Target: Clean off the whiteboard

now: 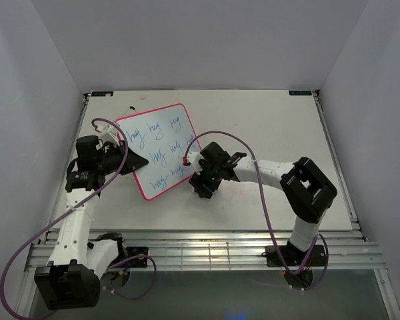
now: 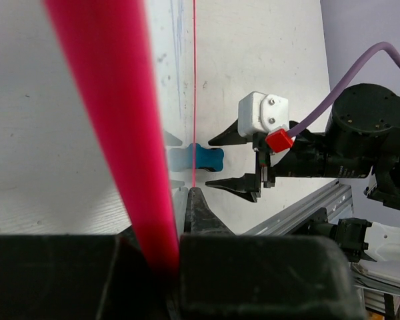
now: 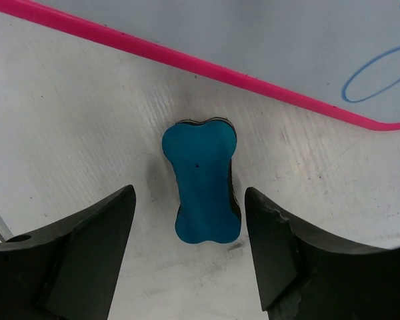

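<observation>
The whiteboard (image 1: pixel 161 150) is being clamped by the left gripper (image 1: pixel 136 162) at its left rim; beside its near rim the open right gripper (image 3: pixel 190 203) is straddling the eraser (image 3: pixel 201 180)

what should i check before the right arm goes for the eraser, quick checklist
1. Blue eraser sits between the open fingers of the right pincer: ok.
2. Eraser lies flat on the table, apart from the whiteboard rim: ok.
3. Eraser gripped: not ok, both fingers stand clear of its sides.
4. Left pincer clamps the whiteboard's edge to steady it: ok.
5. Board wiped: not ok, blue writing covers it.
6. Which face of the eraser is the wiping side: cannot tell.
</observation>
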